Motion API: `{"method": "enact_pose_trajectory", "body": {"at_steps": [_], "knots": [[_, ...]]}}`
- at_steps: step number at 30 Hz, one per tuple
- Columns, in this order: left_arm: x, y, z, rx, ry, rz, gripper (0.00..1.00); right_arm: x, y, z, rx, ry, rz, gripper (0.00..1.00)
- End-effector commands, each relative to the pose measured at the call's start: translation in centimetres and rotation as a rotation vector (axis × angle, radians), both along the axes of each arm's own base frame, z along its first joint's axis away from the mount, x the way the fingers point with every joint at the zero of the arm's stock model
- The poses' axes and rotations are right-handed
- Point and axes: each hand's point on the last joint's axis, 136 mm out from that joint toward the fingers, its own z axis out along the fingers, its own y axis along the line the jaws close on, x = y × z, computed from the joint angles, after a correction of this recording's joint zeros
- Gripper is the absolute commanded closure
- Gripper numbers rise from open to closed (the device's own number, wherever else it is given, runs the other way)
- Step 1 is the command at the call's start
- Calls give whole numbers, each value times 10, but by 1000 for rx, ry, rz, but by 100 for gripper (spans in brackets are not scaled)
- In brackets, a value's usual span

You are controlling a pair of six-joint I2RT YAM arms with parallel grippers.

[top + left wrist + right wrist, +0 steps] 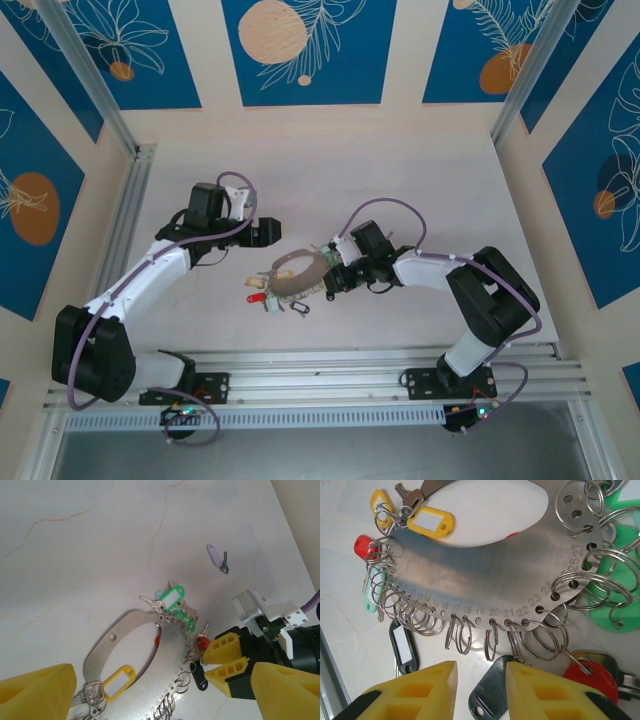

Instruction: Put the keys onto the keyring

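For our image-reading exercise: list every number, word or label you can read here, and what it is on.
"17 18 19 20 21 22 23 24": engraved beside the holes of the keyring.
"26 27": same row, further round.
Lower numbers: too faint to read.
Label windows on the keys: blank.

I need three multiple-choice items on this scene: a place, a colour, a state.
1. Relative to the keyring, the lilac key lies: A hung on it; B apart, alone on the table; C under it.
2. Between the fingers of the right gripper lies a tag coloured: A yellow; B black; C green.
3. The left gripper is: A open, holding nothing; B shut on a key; C shut on a tag.
Answers: 1 B, bare table separates them; 2 B, dark against yellow fingers; 3 A, fingers far apart.
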Motion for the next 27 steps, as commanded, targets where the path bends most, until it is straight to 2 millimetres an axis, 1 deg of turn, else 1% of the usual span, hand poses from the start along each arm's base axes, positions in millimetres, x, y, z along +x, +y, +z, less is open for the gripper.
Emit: {"method": "enact_pose_trajectory", "body": {"at_steps": [1,6,13,19,24,27], "knots": [[-3,-4,4,-15,-18,-15,10,-7,5,-1,13,14,34,69],[-2,-4,4,-18,-17,-16,10,-7,9,-4,20,24,40,69],[-4,-3,6,-16,-27,-14,10,-1,11,-10,0,30,34,69],[-4,-3,6,-20,-29,-13,10,4,14,-10,6,21,35,70],[-5,-2,5,-17,-26,-11,10,9,20,-9,18,14,43,73],[-6,-1,3,-14,-25,-9,10,11,21,-9,20,8,45,77]]}}
